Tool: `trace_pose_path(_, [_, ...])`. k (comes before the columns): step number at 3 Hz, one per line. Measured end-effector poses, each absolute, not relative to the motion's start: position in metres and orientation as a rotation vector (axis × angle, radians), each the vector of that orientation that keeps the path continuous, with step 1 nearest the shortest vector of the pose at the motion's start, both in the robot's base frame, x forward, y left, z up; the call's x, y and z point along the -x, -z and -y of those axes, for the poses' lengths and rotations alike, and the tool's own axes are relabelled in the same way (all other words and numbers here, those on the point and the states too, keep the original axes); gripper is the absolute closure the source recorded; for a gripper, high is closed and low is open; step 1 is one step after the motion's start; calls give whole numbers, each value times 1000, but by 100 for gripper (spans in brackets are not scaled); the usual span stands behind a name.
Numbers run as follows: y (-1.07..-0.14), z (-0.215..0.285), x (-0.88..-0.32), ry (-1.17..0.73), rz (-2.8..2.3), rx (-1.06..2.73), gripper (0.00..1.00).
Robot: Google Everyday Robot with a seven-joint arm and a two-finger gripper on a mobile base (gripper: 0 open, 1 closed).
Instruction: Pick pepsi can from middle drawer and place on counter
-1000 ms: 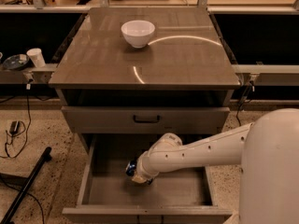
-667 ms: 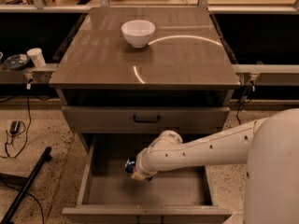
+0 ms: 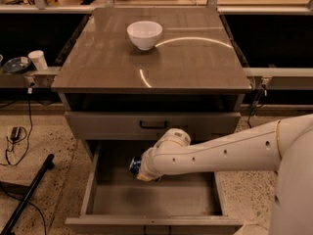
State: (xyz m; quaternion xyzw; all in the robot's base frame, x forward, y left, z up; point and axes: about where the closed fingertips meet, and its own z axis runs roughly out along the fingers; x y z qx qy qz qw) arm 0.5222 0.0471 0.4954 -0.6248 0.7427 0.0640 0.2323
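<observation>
The gripper (image 3: 141,173) is down in the middle drawer (image 3: 146,199), at the 9 o'clock end of the arm (image 3: 220,153). The arm's white wrist covers nearly all of it, so its hold cannot be told. The pepsi can (image 3: 134,164) shows only as a blue sliver with a silver end at the wrist's 10 o'clock. Its markings are too small to read, and whether it stands or lies cannot be told. The drawer's rear is hidden under the closed drawer front (image 3: 154,125) above it. The robot's body (image 3: 296,180) is cut off at 3 and 6 o'clock. Beyond the desk (image 3: 195,67), at 12 o'clock, the things are cropped and unclear.
</observation>
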Motion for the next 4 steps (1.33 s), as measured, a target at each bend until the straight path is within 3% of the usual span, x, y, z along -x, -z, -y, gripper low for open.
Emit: trace_pose_path(4, [-518, -32, -529, -351, -1918, 1574, 100])
